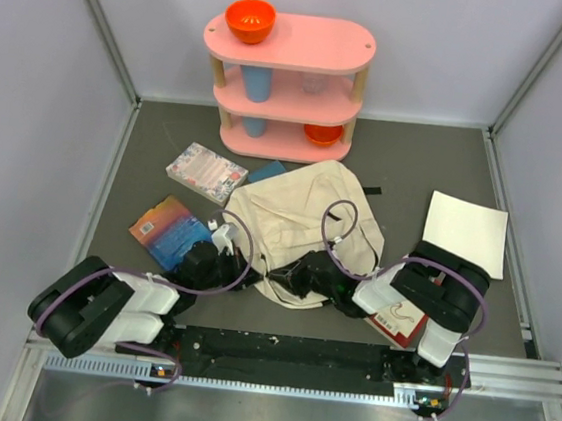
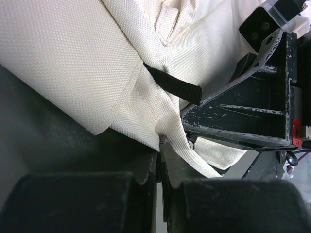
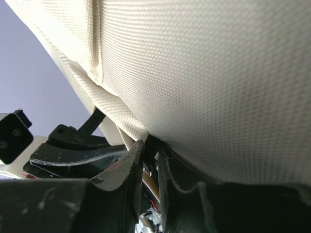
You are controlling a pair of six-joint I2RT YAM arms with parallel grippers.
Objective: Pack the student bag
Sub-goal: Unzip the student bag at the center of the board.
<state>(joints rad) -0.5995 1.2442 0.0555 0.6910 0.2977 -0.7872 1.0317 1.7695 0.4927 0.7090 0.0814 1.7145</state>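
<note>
Nearest me, the left gripper (image 2: 159, 154) and the right gripper (image 3: 148, 155) are each pinched almost shut on the near hem of the bag (image 1: 300, 218), which lies slumped mid-table. This looks like the opening step, with nothing packed yet. Next they would need to lift and draw the cloth apart without letting it slip.

I count one bag and three books: a red book (image 1: 402, 326) under the right arm, a bright book (image 1: 166, 231) and a patterned book (image 1: 205, 170). There is also one white sheet (image 1: 465, 230). Farthest back, one pink shelf (image 1: 308, 45) holds two orange bowls (image 1: 250, 19) and two blue cups (image 1: 256, 82).
</note>
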